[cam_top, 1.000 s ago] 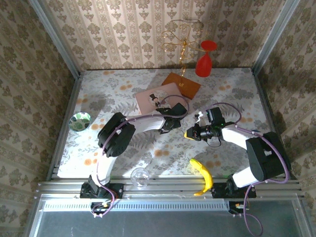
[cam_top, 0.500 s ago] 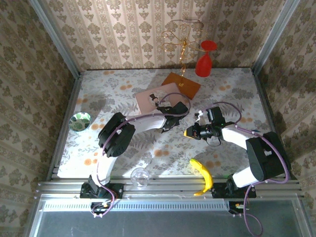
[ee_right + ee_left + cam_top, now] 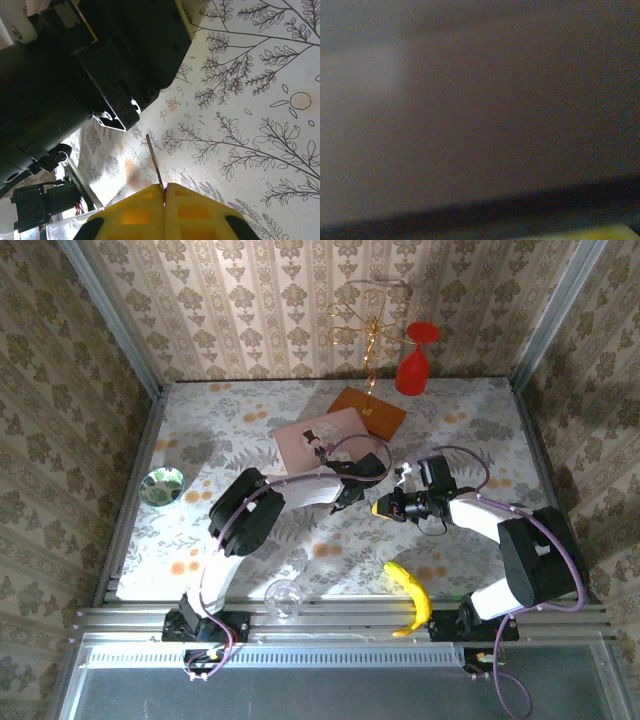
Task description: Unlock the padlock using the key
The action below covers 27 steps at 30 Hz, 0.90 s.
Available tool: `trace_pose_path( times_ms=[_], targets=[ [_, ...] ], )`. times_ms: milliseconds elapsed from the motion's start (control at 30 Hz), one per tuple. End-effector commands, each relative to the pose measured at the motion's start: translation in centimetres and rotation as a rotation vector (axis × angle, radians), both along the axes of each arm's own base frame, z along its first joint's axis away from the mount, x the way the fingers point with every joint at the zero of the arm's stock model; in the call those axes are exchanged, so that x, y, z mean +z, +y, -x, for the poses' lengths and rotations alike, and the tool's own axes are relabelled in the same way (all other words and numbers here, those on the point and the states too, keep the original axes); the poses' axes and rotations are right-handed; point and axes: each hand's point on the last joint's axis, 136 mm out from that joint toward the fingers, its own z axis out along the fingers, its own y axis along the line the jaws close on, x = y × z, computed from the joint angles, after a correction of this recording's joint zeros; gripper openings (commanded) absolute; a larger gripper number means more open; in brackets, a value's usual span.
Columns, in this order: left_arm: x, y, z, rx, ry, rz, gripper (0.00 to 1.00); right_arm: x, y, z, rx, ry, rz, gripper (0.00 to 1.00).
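My right claw (image 3: 164, 192) had its yellow pads pressed together, pinching the key (image 3: 154, 161). Only a thin metal sliver stuck out, aimed at about eleven o'clock toward the black bulk of the left arm. I judged the key light, stiff and slick, likely to pivot in the pads if it met the keyway off-line.

From above, the left claw (image 3: 360, 476) sat just beside mine at ten o'clock. I could not tell whether it was spread or closed, as its own camera gave me dark blur.

I could not make out the padlock, and guessed it lay beneath that left claw on the desk (image 3: 450, 420). Being small, hard brass, it wants holding by the body, with keyhole and shackle left free.
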Motion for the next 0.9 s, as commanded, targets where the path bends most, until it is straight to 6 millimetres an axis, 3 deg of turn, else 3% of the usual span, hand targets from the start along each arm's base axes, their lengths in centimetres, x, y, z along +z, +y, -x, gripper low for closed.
trace_pose_path(
  times_ms=[0, 167, 400, 667, 867],
  targets=[
    [0.1, 1.0, 0.5, -0.003, 0.013, -0.040, 0.47, 0.2, 0.2, 0.4, 0.011, 0.007, -0.027, 0.00],
    [0.8, 0.7, 0.4, -0.014, 0.000, -0.019, 0.46, 0.3, 0.3, 0.2, 0.007, 0.005, -0.035, 0.00],
    [1.6, 0.0, 0.3, -0.034, -0.004, 0.016, 0.36, -0.6, 0.2, 0.3, 0.003, 0.014, -0.027, 0.00],
    [2.8, -1.3, 0.7, -0.064, 0.011, 0.105, 0.15, -2.2, 0.9, 0.3, 0.015, 0.005, -0.049, 0.00],
    [4.0, -2.6, 1.3, -0.090, 0.043, 0.233, 0.15, -3.2, 1.7, 0.0, 0.035, -0.042, -0.057, 0.00]
  ],
)
